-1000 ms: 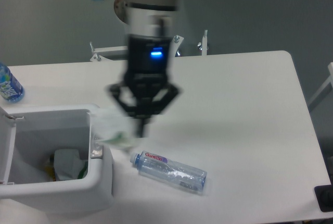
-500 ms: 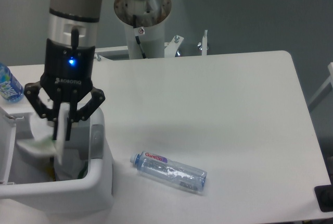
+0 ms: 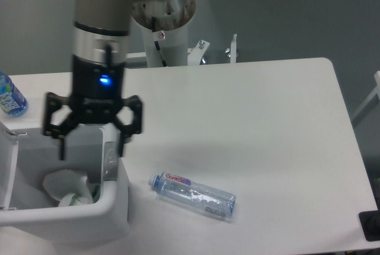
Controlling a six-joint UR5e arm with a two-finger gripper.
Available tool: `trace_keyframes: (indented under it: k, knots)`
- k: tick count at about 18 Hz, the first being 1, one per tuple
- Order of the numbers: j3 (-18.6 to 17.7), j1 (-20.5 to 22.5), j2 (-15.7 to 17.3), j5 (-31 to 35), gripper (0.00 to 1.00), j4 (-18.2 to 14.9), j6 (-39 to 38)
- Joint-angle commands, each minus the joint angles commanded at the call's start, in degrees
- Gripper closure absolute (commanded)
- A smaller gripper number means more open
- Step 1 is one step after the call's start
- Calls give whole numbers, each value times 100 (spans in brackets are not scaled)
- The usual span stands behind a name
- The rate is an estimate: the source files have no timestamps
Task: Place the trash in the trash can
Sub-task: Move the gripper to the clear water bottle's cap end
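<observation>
end effector spread wide and empty above trash can, wrapper inside

My gripper hangs over the open trash can, fingers spread wide, nothing between them. Crumpled wrapper lies inside the bin, below my fingers. Clear bottle with red-lettered label lies on its side on the white table, right of the bin, apart from it. Blue-labelled bottle stands at the table's far left edge.
</observation>
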Motion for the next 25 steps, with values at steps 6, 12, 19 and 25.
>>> trace_keyframes:
  k: [6,12,19,25]
  knots:
    - [-547,723,-534,421,0,26,-45]
    - [-284,749,-1589,696,0,35,-45]
    - [24,732,-2284,845,0,35,-80]
    - [279,705,-2539,828,0,35,-107]
